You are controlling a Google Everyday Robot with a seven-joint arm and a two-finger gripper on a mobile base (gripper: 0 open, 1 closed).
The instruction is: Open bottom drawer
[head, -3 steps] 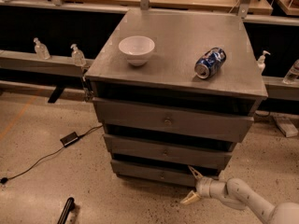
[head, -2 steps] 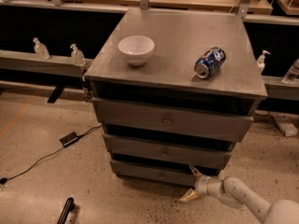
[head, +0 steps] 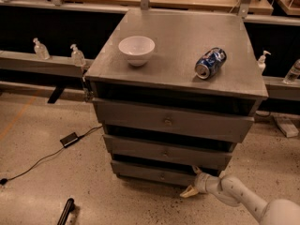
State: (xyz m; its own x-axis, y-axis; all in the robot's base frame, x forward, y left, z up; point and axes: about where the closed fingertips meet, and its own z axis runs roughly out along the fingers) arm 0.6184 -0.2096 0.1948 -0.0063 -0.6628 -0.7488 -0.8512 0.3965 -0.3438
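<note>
The bottom drawer [head: 150, 173] is the narrowest grey front, lowest in the cabinet, with a small round knob [head: 162, 176] at its centre. My gripper [head: 192, 182] is at the drawer's right end, low near the floor. One cream finger points up by the drawer's right corner and the other points down-left toward the floor, so the fingers [head: 188, 191] are spread. They hold nothing. The white arm [head: 239, 196] comes in from the lower right.
Mid-sized drawer [head: 166, 151] and wide top drawer [head: 171, 121] sit above. On the cabinet top are a white bowl [head: 136, 49] and a blue can [head: 210, 63] lying down. A cable and black adapter [head: 69, 139] lie on the floor left; a black object [head: 64, 212] at bottom left.
The gripper has stayed at the bottom drawer's right end, shifting only slightly. The drawers have not visibly moved.
</note>
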